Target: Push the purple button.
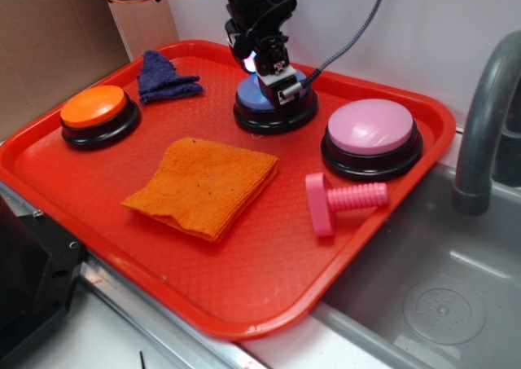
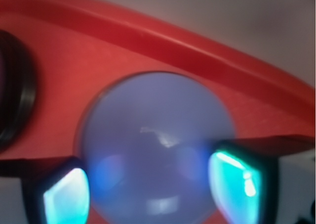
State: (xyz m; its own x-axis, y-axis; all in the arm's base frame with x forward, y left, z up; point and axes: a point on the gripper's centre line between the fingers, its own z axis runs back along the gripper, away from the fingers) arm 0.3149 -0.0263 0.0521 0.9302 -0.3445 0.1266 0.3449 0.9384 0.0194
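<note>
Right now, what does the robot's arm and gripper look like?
The arm is black, with grey and black cables looping off behind it. The gripper is black with a small white marked patch near its tip and a cyan-white glow. In the wrist view its fingertips look dark-edged, glowing teal.

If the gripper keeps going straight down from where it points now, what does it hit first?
The purple button: the gripper points down right over its dome, which fills the wrist view. Whether it already touches is unclear.

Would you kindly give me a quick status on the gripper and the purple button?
Gripper down over the purple button, contact unconfirmed; jaw state unclear. Button sits at the back of the red tray. Nothing in the way.
</note>
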